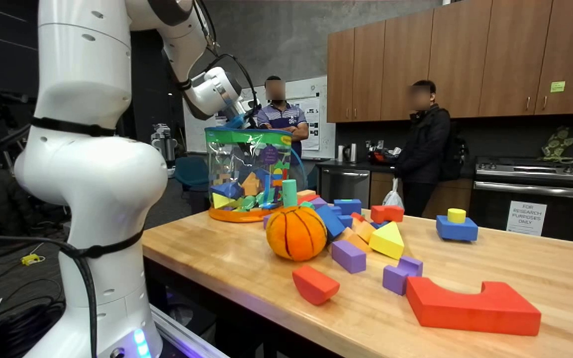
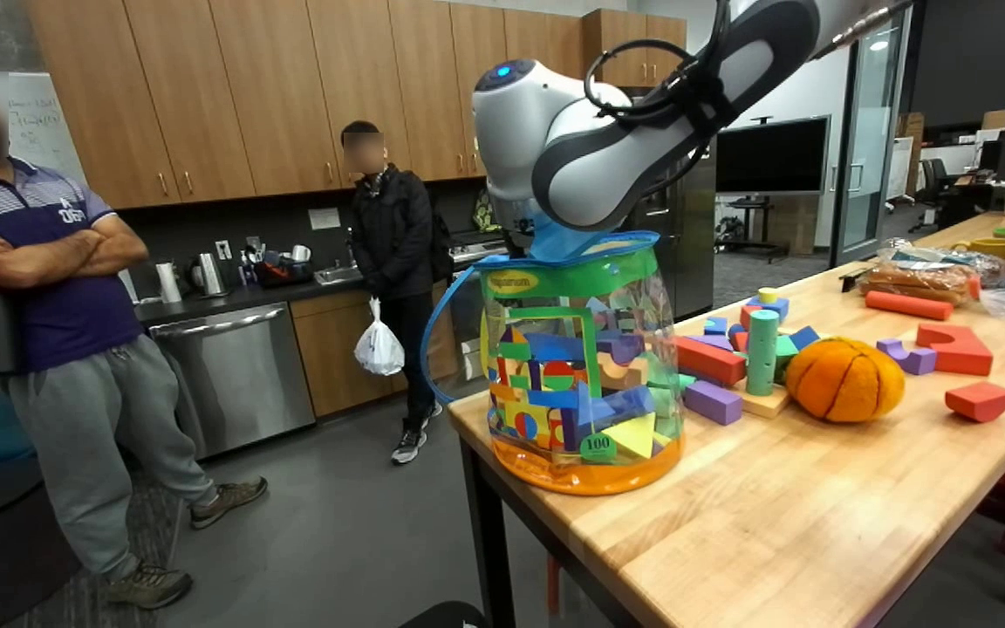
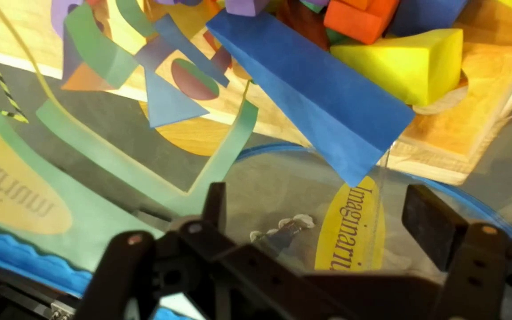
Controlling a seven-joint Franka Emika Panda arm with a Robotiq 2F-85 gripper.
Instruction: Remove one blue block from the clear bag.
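Note:
The clear bag [image 1: 246, 137] stands upright on the table, with a green rim and an orange base [image 2: 590, 478]. Multi-coloured blocks lie in its lower part, among them a blue block [image 1: 227, 190]. The arm reaches down over the bag's mouth, and its hand is partly hidden by the rim in both exterior views. In the wrist view my gripper [image 3: 316, 195] is open, its fingers wide apart with nothing held. A long blue block [image 3: 322, 84] shows beyond the fingertips, its near end overlapping the bag's yellow label [image 3: 349, 235].
An orange ball [image 1: 296, 233] and a heap of loose blocks lie beside the bag, with an upright green cylinder [image 2: 762, 353] among them. A large red block [image 1: 473, 306] sits farther along the table. The bag stands close to a table edge. Two people stand behind.

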